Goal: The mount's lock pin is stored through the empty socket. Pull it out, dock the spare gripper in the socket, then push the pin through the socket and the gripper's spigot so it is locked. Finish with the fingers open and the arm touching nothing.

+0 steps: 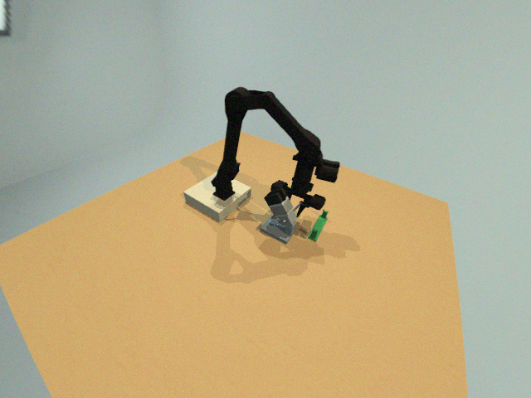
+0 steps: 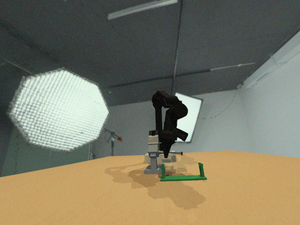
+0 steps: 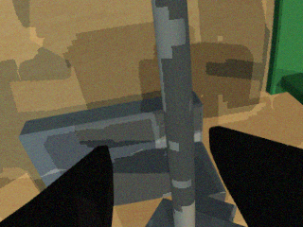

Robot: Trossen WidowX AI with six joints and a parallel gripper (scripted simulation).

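Observation:
The grey mount [image 1: 274, 231] [image 2: 152, 169] [image 3: 57, 139] stands on the tan table. The spare gripper [image 1: 283, 207] [image 2: 153, 145], grey with a black end, sits tilted in the mount's socket. The lock pin [image 3: 173, 108] [image 2: 175, 153] is a grey rod with a red head [image 2: 181, 153]. In the wrist view its plain end reaches into the grey socket block at the bottom. My gripper [image 3: 159, 147] [image 1: 299, 210] [image 2: 166, 154] is open. Its black fingers stand on either side of the pin's shaft with gaps, not touching it.
A green rack [image 1: 318, 226] [image 2: 183, 178] [image 3: 287, 26] with two short posts lies right beside the mount. The arm's cream base block [image 1: 206, 201] sits behind and to the left.

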